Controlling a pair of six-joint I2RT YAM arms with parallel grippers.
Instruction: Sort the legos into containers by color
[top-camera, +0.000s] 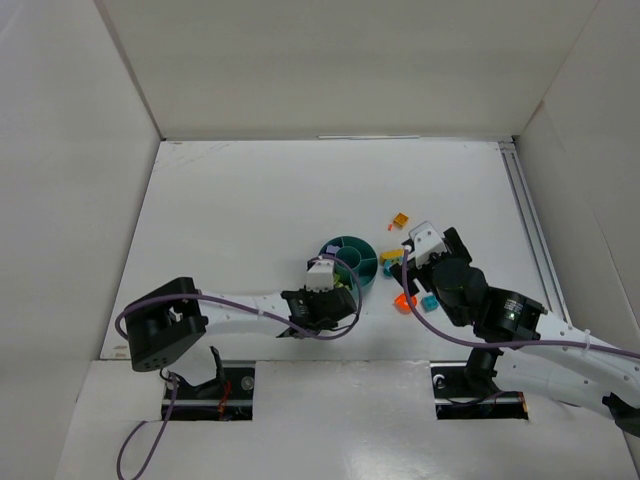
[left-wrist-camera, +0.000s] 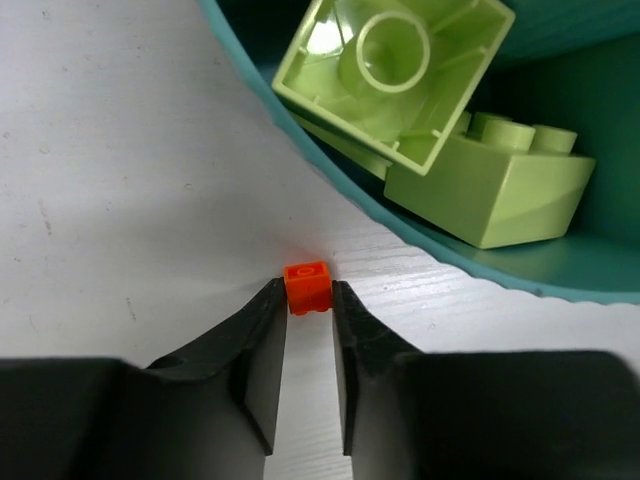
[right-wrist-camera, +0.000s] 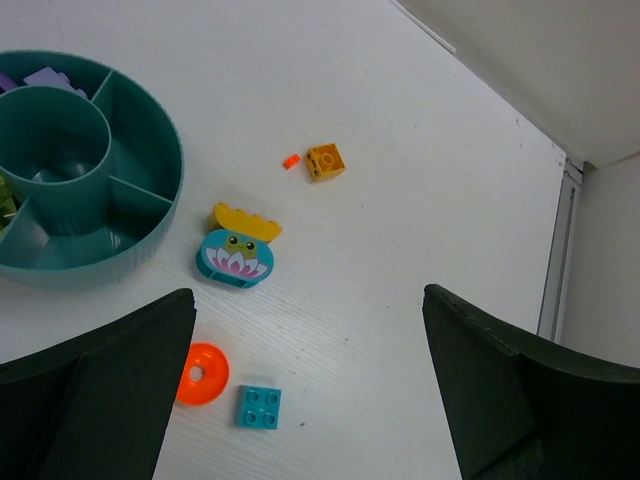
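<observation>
My left gripper (left-wrist-camera: 308, 300) is shut on a tiny orange brick (left-wrist-camera: 307, 287), low over the table just outside the rim of the round teal dish (left-wrist-camera: 420, 243). Two yellow-green bricks (left-wrist-camera: 400, 70) lie in the wedge section beyond the rim. In the top view the left gripper (top-camera: 338, 296) is at the dish's (top-camera: 345, 240) near-left edge. My right gripper (right-wrist-camera: 308, 295) is wide open and empty, high over loose bricks to the right of the dish (right-wrist-camera: 100, 265): a teal square brick (right-wrist-camera: 259, 406), an orange ring (right-wrist-camera: 202, 374), a teal lotus brick (right-wrist-camera: 236, 258), a yellow piece (right-wrist-camera: 247, 219) and an orange brick (right-wrist-camera: 325, 161).
Purple bricks (right-wrist-camera: 45, 78) lie in a far wedge of the dish. A tiny red-orange piece (right-wrist-camera: 291, 160) lies beside the orange brick. White walls enclose the table, and a metal rail (top-camera: 528, 215) runs along its right side.
</observation>
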